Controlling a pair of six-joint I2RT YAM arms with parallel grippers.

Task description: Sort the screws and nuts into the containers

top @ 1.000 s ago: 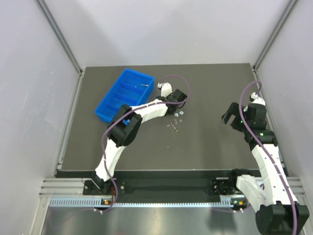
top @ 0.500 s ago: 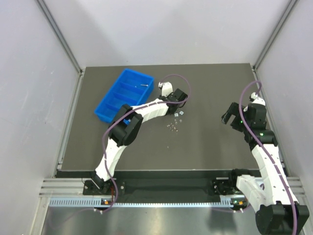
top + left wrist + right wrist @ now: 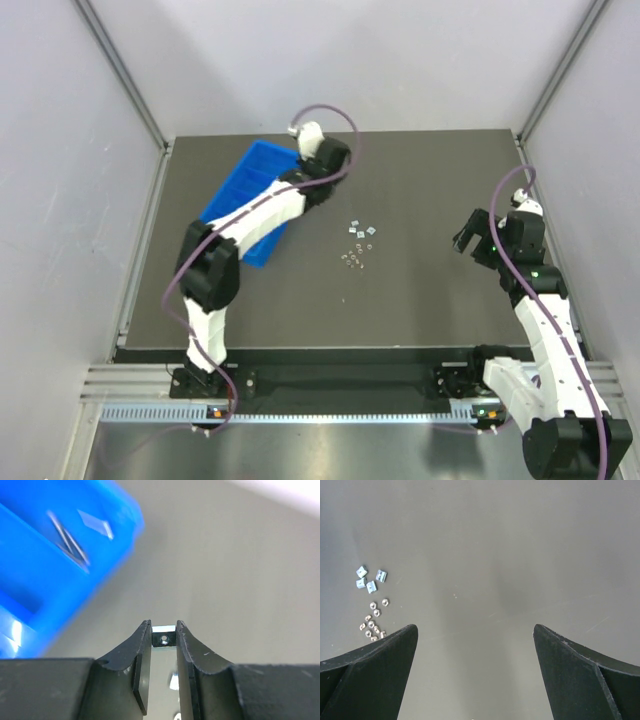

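Left arm's swung off the loose pile [image 3: 355,245] and up to the far end of the blue tray [image 3: 225,205]. A second ago it was hunched over those bits just right of the tray, and the fingers were pinching in.

Wrist view shows the payoff: the left end effector [image 3: 162,629] is clenched on a little square silver nut [image 3: 162,639], hole facing the camera, held right at the very tips. It isn't over a compartment yet. It hangs above bare worktop [image 3: 240,570] just beside the tray's wall.

Blurry, but a couple of thin shanks lie in the nearest tray compartment, and I'd call them screws [image 3: 70,542]. So the nut probably wants a different compartment, which means sliding further in over the tray before letting go.

The right end effector [image 3: 475,627] is spread wide with nothing in it, parked well right of the tray. The rest of the pile is where it was.

Main worry is that tip-only pinch: a small twist and the nut pops out short of the tray.
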